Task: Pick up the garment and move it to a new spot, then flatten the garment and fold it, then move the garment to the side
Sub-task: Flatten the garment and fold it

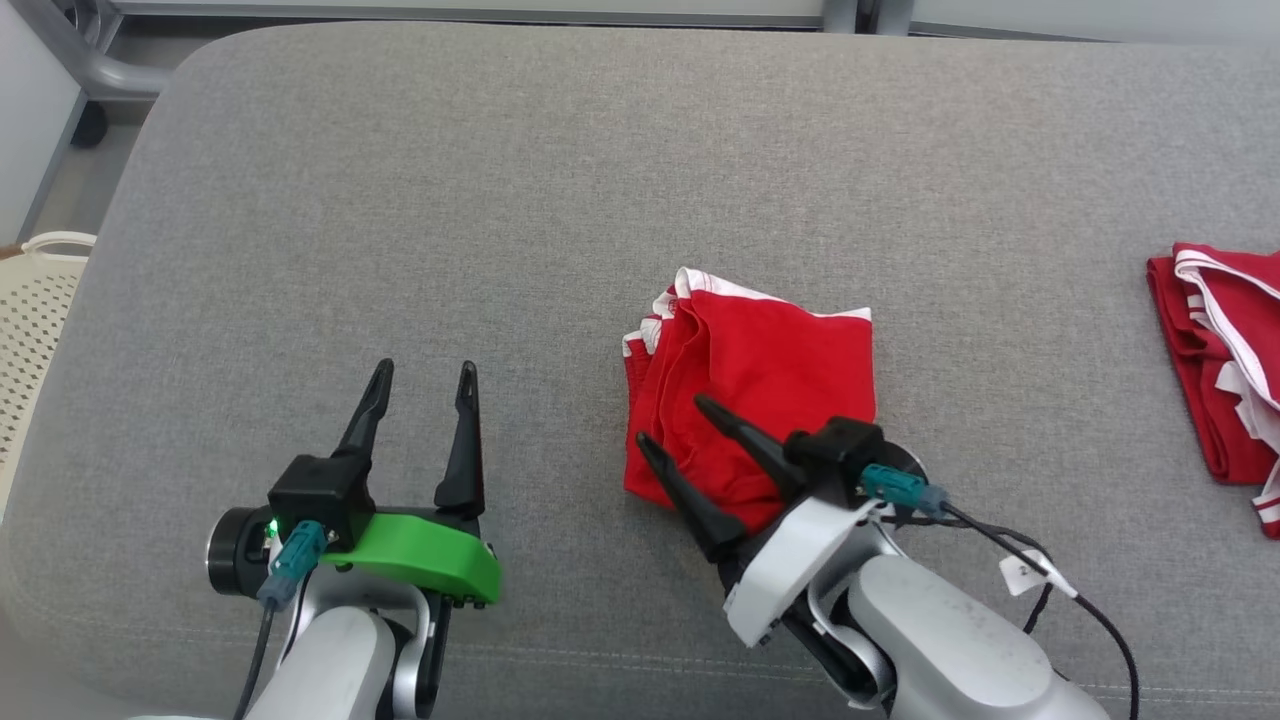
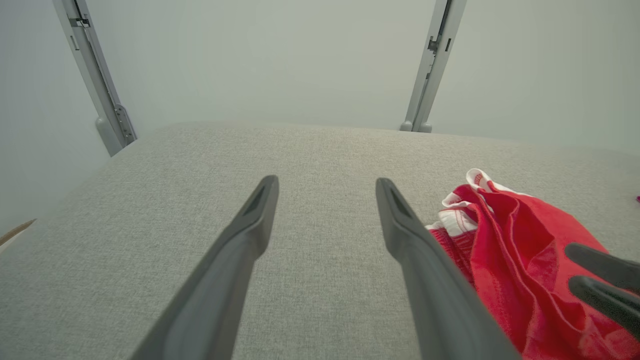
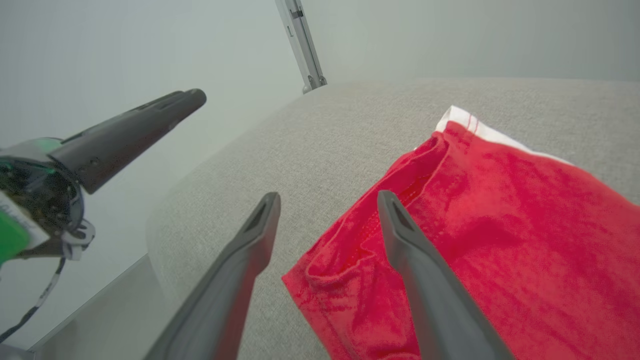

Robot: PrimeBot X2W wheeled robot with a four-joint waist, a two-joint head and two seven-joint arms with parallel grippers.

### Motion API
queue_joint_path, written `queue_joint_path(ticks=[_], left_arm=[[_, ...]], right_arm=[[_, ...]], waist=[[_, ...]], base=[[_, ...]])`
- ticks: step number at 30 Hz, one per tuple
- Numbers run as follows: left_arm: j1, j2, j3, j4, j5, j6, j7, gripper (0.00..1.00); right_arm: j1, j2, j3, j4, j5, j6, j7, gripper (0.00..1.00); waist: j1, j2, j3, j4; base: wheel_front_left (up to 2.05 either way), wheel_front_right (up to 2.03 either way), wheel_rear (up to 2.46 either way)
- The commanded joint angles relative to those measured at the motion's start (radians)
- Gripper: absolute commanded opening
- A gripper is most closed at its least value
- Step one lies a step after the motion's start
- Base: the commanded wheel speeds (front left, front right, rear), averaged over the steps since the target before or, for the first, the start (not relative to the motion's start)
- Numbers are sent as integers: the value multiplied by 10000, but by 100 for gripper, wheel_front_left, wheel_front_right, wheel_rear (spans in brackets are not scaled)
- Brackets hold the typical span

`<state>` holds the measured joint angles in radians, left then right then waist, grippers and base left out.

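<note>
Folded red fabric garment with white trim [image 1: 770, 370] looks soft, light; pinch its layered edge. Right gripper [image 1: 672, 420], left gripper [image 1: 425, 367]: fingers apart.

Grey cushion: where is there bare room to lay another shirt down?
Widest: the far half and left side of the cushion, beyond the left gripper. Narrower: between the folded red garment and the second red garment. Crowded: around the right gripper.
</note>
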<state>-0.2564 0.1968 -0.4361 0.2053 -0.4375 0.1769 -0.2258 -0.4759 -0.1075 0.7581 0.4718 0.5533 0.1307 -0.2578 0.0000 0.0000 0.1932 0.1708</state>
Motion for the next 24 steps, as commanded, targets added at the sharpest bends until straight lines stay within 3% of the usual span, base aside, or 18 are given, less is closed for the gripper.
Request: queue_joint_path(ticks=[1,7,12,17,24], left_arm=[[-103,108,55,28,58,86,-71,100],[46,418,234,-174,241,222,-214,100],[264,604,344,-316,400,369,-273,100],[572,730,379,-525,509,471,-316,100],[1086,927,333,-595,574,578,-338,100]], right_arm=[[236,-174,-287,-440,-106,-1,-70,100],[1527,-492,-2421,-2622,-1056,1,-56,100],[2391,-425,-3841,-3494,-1711,1,-58,100],[3263,-254,-5441,-3911,-2292,1,-59,100],[4187,-187,-6580,-3863,-2744,1,-56,100]], waist=[[0,0,-61,-97],[0,0,-282,-424],[0,0,-488,-624],[0,0,-801,-763],[0,0,-1256,-899]], base=[[0,0,0],[0,0,0],[0,0,0],[0,0,0],[0,0,0]])
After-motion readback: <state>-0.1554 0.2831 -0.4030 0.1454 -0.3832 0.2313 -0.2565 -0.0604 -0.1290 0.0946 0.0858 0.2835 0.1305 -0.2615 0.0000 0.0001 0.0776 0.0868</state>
